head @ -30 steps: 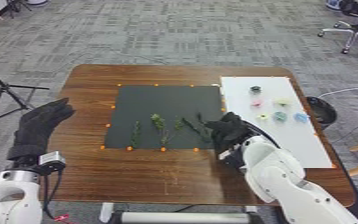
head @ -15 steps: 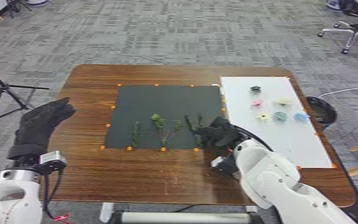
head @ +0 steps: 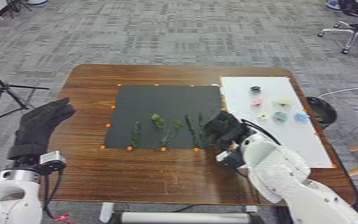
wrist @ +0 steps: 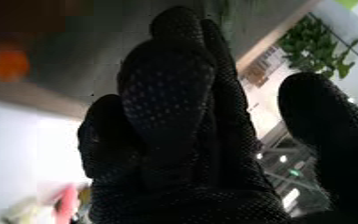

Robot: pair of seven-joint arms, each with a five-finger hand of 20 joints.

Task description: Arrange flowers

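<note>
Brown table: right hand, fingers pressed together, thumb apart, beside stems likely light and bendy, best pinched gently mid-stalk.

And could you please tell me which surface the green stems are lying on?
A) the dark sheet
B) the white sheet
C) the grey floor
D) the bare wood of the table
A: the head view shows the green stems lying on the dark sheet.
</note>
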